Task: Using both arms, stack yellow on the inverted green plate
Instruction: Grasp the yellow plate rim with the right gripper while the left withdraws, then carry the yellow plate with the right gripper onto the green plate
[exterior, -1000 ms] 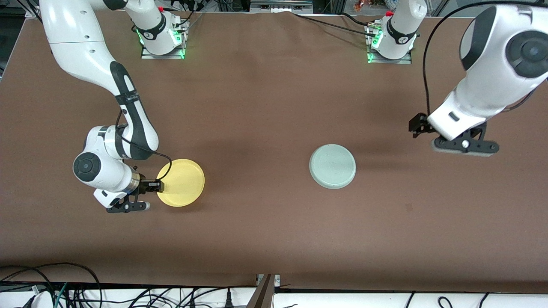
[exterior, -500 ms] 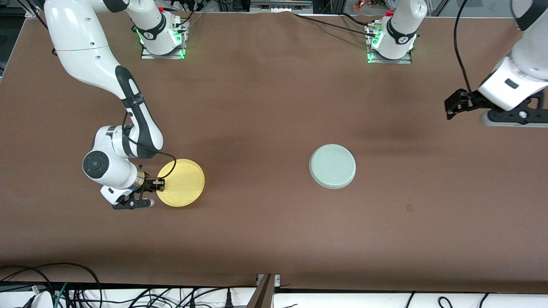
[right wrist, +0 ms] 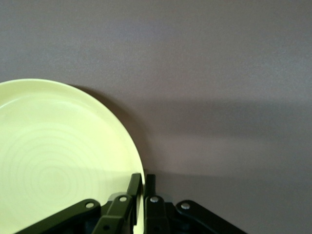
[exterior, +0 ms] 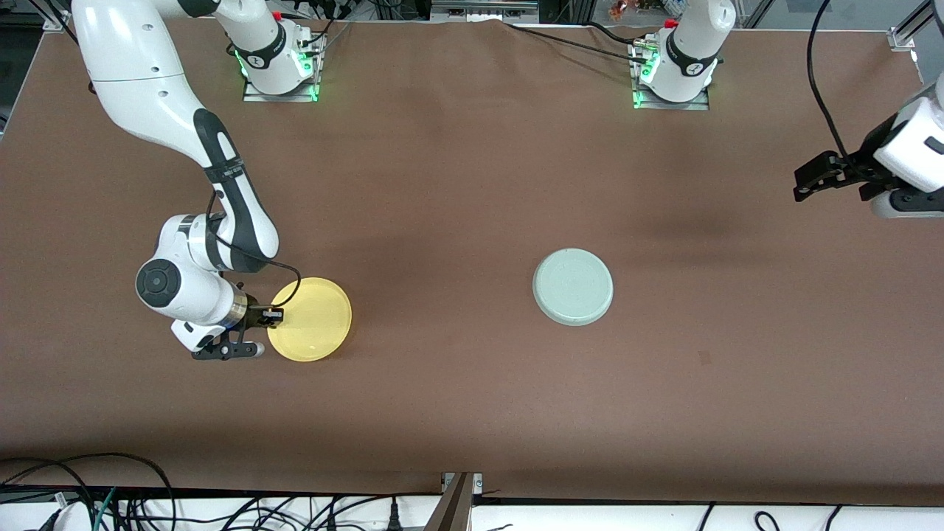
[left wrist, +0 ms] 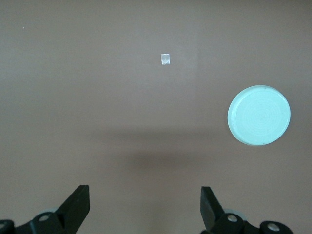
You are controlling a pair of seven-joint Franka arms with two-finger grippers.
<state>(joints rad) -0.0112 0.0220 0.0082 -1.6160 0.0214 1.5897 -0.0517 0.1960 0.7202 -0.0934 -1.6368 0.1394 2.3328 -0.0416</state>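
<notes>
The pale yellow plate (exterior: 310, 319) lies toward the right arm's end of the table, rim up. My right gripper (exterior: 274, 316) is shut on its rim at the edge toward the right arm's end. In the right wrist view the two fingers pinch the rim of the yellow plate (right wrist: 58, 161). The mint-green plate (exterior: 573, 286) lies upside down on the table toward the left arm's end, ringed underside up; it also shows in the left wrist view (left wrist: 259, 115). My left gripper (exterior: 811, 181) is open and empty, high over the table's left arm end, well away from the green plate.
The brown table cloth (exterior: 457, 184) is bare around both plates. A small pale mark (left wrist: 165, 59) lies on the cloth. Cables hang along the table's front edge (exterior: 221, 509).
My left arm has lifted and swung away from the green plate toward its end of the table. My right gripper and the yellow plate shifted slightly; the plate's edge looks a little raised.
</notes>
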